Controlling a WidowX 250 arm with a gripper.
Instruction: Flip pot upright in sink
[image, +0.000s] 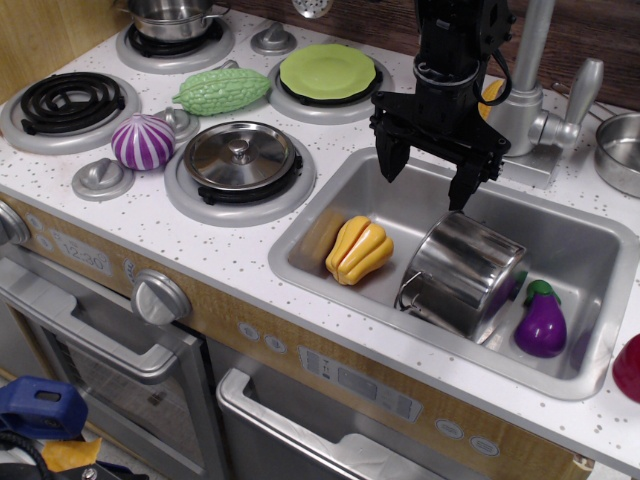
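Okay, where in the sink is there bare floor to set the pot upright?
Bare patch: the grey metal sink's back right, behind the tipped shiny steel pot. Crowded in front: yellow squash left, purple eggplant right.

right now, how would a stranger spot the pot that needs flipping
Look in the sink on the right of the counter. Between a yellow squash and a purple eggplant lies the pot, tipped on its side: the only shiny steel item in the basin.

yellow squash, purple eggplant, steel pot
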